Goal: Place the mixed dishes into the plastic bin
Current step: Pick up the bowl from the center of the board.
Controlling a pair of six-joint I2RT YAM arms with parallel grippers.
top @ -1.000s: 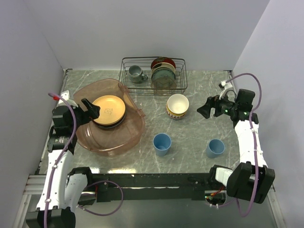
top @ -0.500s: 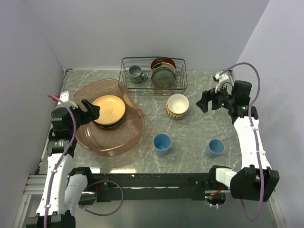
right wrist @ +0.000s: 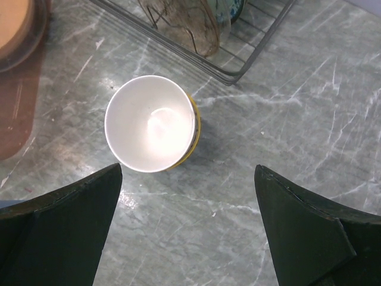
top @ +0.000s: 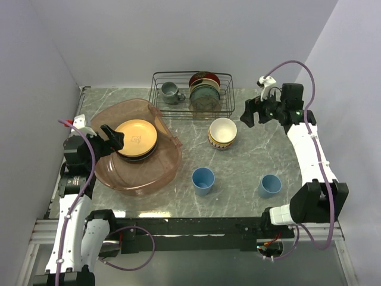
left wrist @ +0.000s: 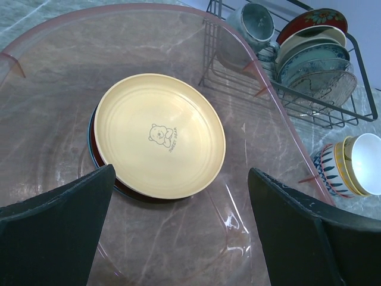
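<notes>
The right gripper, wide and empty, hangs near the cream bowl at frame centre. Pinching its rim could drag the patterned bowl under it. The left gripper, wide too, hangs over the plastic bin, centre left.

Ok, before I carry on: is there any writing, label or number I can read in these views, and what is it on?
Yellow plate in the bin: a small bear drawing with one short line of print under it, too small to read.
Bowls, cups, rack: no words, numbers or labels visible.
</notes>
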